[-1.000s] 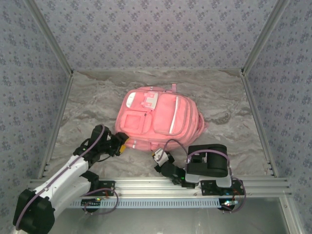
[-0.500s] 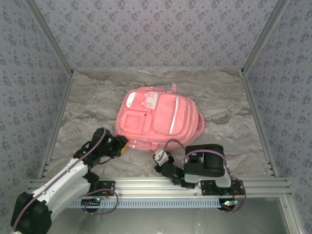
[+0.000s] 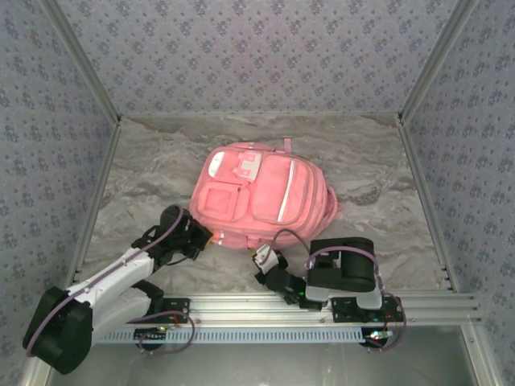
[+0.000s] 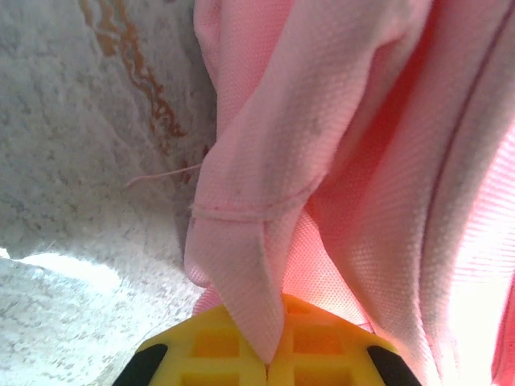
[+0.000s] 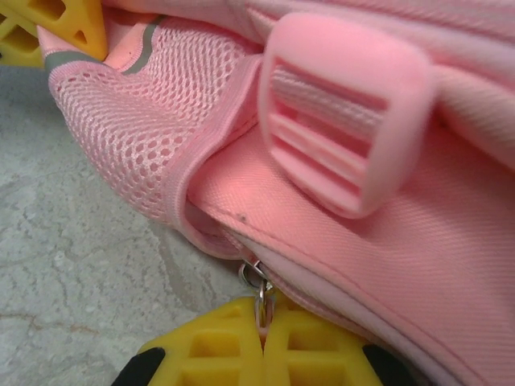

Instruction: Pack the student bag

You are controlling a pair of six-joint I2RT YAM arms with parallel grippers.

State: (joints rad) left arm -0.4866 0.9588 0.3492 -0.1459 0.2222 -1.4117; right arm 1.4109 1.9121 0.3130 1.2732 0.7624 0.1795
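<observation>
A: Where's the top camera?
B: High behind the arm bases, looking down on the whole desk (image 3: 145, 169).
A: The wrist ones?
B: Each peers past its own tips, left claw (image 4: 267, 358) and right claw (image 5: 262, 342), hard up against the student bag (image 3: 261, 193) (its near edge, also seen from above).

1. Setting: a robot test cell, of the kind found in a laboratory.
2. Enclosure: three walls (image 3: 257, 56) in a patterned blue-grey covering, joined at the corners by bare aluminium posts (image 3: 434, 68).
3. Work surface: a marble-patterned tabletop (image 3: 153, 173) bounded by metal edging.
4. Equipment: a cabled left arm (image 3: 113, 277) and right arm (image 3: 342, 269), bolted to a slotted aluminium rail (image 3: 241, 305) at the near edge.
</observation>
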